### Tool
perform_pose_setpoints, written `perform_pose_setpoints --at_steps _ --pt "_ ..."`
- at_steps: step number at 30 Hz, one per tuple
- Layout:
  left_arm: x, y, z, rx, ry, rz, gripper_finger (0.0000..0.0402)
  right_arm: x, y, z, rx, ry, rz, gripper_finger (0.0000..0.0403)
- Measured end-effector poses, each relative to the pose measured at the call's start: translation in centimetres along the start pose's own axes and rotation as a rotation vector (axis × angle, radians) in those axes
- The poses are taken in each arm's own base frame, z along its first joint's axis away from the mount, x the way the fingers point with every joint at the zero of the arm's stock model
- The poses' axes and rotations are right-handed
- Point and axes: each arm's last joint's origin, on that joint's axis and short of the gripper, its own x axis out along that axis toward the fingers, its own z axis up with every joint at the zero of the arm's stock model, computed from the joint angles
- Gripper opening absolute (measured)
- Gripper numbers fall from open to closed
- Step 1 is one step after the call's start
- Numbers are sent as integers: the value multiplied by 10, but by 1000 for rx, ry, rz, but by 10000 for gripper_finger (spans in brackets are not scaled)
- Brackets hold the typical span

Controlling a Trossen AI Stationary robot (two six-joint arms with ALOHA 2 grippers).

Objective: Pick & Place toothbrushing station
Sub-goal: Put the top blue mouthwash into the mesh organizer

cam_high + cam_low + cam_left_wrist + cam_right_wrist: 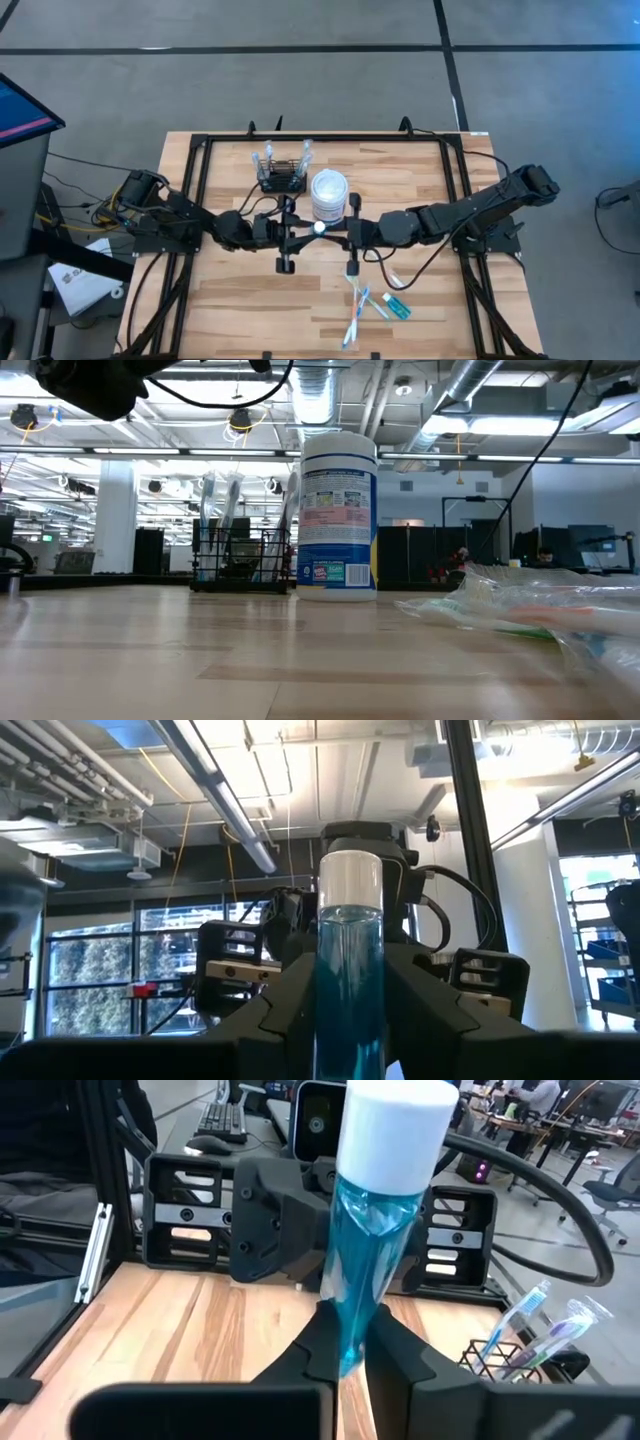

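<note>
High view: I see both grippers meeting mid-table, the right gripper [345, 1355] pinching a blue, white-capped tube [375, 1220]. The left gripper [350, 1020] flanks the tube; I cannot tell its grip. The black wire-mesh rectangular rack [282, 178] stands just beside the round white tub [328, 193].

Blue tube [362, 1255], white cap; black wire rack [282, 181].

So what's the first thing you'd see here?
The blue tube with a white cap, pinched between both pincers in the air over the middle of the table: both pincers are at its lower part. Behind them stand the white tub and the black wire rack with toothbrushes in it.
</note>
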Motion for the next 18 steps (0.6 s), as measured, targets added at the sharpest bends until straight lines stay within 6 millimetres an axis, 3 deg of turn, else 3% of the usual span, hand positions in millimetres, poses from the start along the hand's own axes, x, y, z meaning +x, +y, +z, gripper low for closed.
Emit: perform_pose_setpoints --at_steps 18 --pt "-19 9 17 -5 -8 13 108 0 0 -4 -15 35 13 4"
